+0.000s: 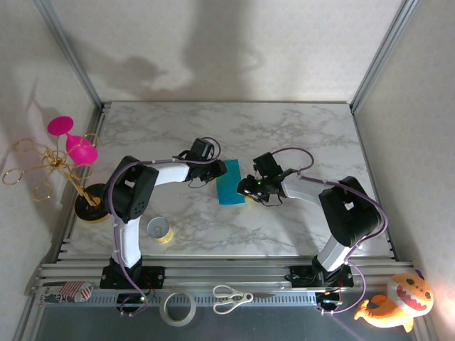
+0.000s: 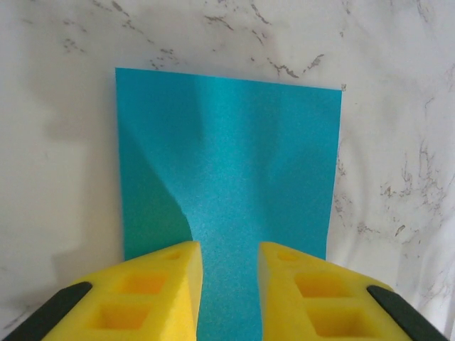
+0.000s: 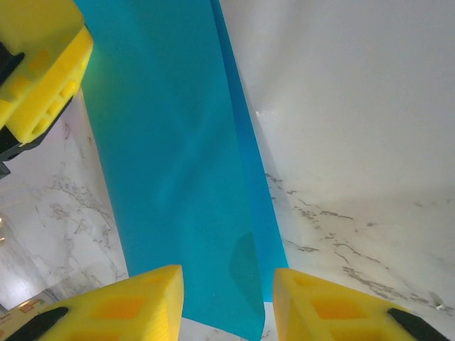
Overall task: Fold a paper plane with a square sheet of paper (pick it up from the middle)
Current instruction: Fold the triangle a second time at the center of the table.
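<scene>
A: Nearest the bases, along the ribbed metal rail (image 1: 227, 271)?
B: White-handled scissors (image 1: 231, 298), a pale ring of tape (image 1: 178, 308), and at the right corner a plush orange fish (image 1: 395, 302), soft and rounded.
A: One step in, on the counter (image 1: 298, 135)?
B: Glossy white marble pattern with grey veins. Small yellow tape roll (image 1: 161, 229) just right of the left arm (image 1: 131, 192), well apart from the paper.
A: And the square sheet of paper (image 1: 230, 181)?
B: Middle of the counter, between the two wrists. Thin, matte, teal-blue, unmarked. Reads from above as a tall narrow rectangle. From the right wrist, two layers along one long edge, so folded over on itself. From the left wrist, crisp straight edges, a soft bulge up the middle and a darker wedge at the lower left.
A: And the left jaws?
B: Blocky yellow foam pads (image 2: 160, 291) with square hollows, parted over the near edge of the sheet, with teal in the gap. Open, not pinching.
A: And the right jaws?
B: Same foam pads (image 3: 128, 305), parted wider, over one end of the sheet, with teal filling most of the gap. Open as well. Left arm's pad (image 3: 43, 78) at the top corner of that view, touching or just beside the sheet; cannot tell which.
A: Farther back?
B: More veined marble up to the far edge, then pale walls and slanting metal posts. Off the left side, a thin gold wire stand (image 1: 53, 170) with two glossy pink glasses (image 1: 75, 142).
</scene>
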